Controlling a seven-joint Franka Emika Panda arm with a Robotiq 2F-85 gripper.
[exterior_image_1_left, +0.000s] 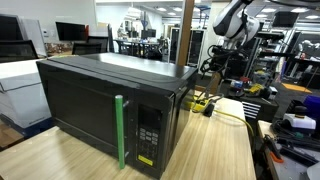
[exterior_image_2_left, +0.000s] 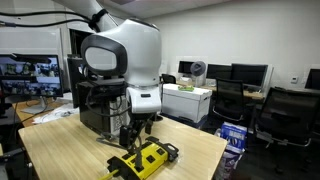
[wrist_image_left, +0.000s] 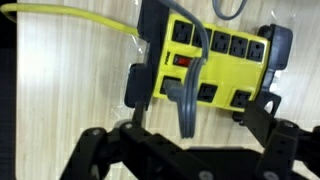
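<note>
Pale wood-grain tabletop (wrist_image_left: 60, 100) lies under the gripper (wrist_image_left: 185, 150), whose fingers stand wide apart and hold nothing, hovering just above one yellow power strip (wrist_image_left: 215, 60) with black end caps. One dark plug (wrist_image_left: 185, 95) sits in the strip, its cord crossing the sockets, and one yellow cable (wrist_image_left: 70, 12) leads away. One black microwave (exterior_image_1_left: 100, 100) with a green handle (exterior_image_1_left: 120, 130) stands near on the same table.

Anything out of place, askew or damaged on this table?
Nothing looks spilled or broken. The power strip lies slightly askew to the grain of the table, and its yellow cord trails loose across the wood. The open gripper hovers over the strip without touching it. The microwave has its door shut.
</note>
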